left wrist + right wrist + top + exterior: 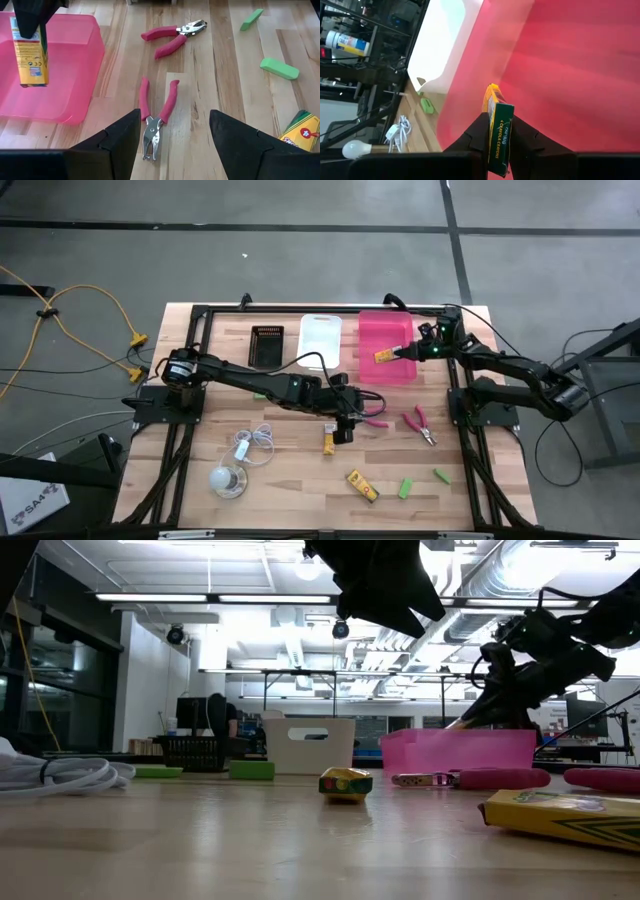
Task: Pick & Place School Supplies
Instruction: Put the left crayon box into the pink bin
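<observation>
**Hovering a crayon box over the pink bin while my other arm lines up on the hole punch**

Starting with the big stuff: the wooden table [300, 480] has three bins along its far edge, a black bin [266, 345], a white bin [320, 338] and the pink bin [385, 348] toward the far right corner. My right gripper [408, 353] is pinched tight on a yellow crayon box [499, 131], and that box hangs directly above the pink bin's floor, long axis pointing mostly sideways. So the relation that matters here: the bin is straight below the box, nothing in between. I'd guess letting go is all that's left for this one.

My left gripper [172, 145] sits mid-table with its fingers spread wide and nothing in them. Right ahead of it lies a pink-handled hole punch [156, 120], metal head toward me and the handles splayed away toward the right side, so its long axis runs pretty much in line with my reach. The left arm is clearly the nearer one for it. A second punch [172, 36] lies further off to the right.

Smaller bits: another crayon box [329, 441] just beside the left gripper, a third crayon box [362, 485] near the front edge, plus green erasers [405, 488] toward the front right corner. The held box looks yellow with a green stripe and small print.
</observation>
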